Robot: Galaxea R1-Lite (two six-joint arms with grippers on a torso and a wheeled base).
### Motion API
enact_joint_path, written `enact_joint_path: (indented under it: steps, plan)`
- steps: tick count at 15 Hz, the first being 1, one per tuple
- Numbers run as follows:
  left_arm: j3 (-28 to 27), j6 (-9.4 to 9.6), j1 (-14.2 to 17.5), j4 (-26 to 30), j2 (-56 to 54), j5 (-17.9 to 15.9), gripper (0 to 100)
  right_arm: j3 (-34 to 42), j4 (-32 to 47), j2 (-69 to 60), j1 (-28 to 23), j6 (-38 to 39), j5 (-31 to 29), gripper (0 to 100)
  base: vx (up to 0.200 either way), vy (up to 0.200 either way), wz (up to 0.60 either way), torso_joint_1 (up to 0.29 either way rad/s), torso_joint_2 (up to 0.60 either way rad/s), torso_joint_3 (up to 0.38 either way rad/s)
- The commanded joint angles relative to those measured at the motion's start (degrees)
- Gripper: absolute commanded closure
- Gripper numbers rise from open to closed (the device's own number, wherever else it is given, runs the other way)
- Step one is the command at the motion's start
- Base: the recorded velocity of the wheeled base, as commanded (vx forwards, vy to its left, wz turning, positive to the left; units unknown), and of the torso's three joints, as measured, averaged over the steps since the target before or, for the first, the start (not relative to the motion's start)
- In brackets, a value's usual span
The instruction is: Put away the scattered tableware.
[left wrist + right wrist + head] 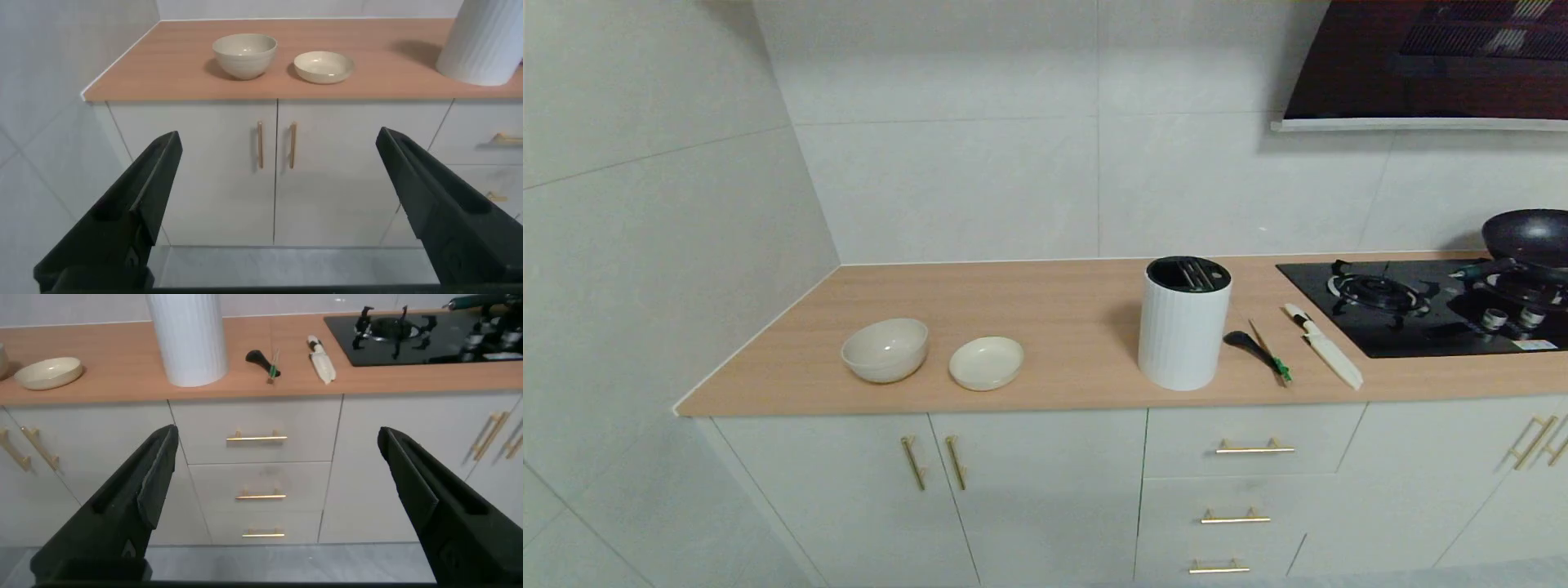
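Judging by how things lie, we have nothing put away yet. The deep cream ceramic bowl (885, 349) and the shallow cream dish (986, 363) sit side by side, not touching, near the front-left corner of the light wooden worktop (1029, 302). The black spoon (1250, 343), the thin green-tipped chopsticks (1270, 353) and the white knife (1325, 346) lie by the front edge, between the white ribbed cylindrical holder (1183, 322) and the black gas hob (1421, 306). Our left gripper (278, 139) and right gripper (276, 431) hang released, empty, before the cupboard fronts. A dark wok (1527, 237) rests on the hob, and we judge nothing blocks the cutlery.
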Motion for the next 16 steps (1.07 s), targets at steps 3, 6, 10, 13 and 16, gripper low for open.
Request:
enact_joint_path:
  steps: [3,6,10,13,16]
  plan:
    - [0.01,-0.03,0.00,0.04,0.09,0.08,0,0.00,0.02,0.09,-0.02,0.01,-0.07,0,0.000,0.200,0.00,0.007,0.00,0.001]
    - [0.01,-0.03,0.00,-0.05,0.09,-0.01,0,0.00,0.02,0.09,-0.02,0.01,0.02,0,0.000,0.200,0.00,0.002,0.00,0.004]
    - [0.01,-0.03,0.00,0.04,0.09,-0.01,0,0.00,0.02,0.09,-0.02,0.01,0.02,0,0.000,0.200,0.00,0.001,0.00,0.005]
    - [0.01,-0.03,0.00,0.04,0.09,0.08,0,0.00,0.02,0.09,-0.02,0.01,0.02,0,0.000,0.200,0.00,0.005,0.00,0.004]
    - [0.01,-0.03,0.00,0.04,0.09,-0.01,0,0.00,0.02,0.09,-0.02,0.01,-0.07,0,0.000,0.200,0.00,0.002,0.00,0.001]
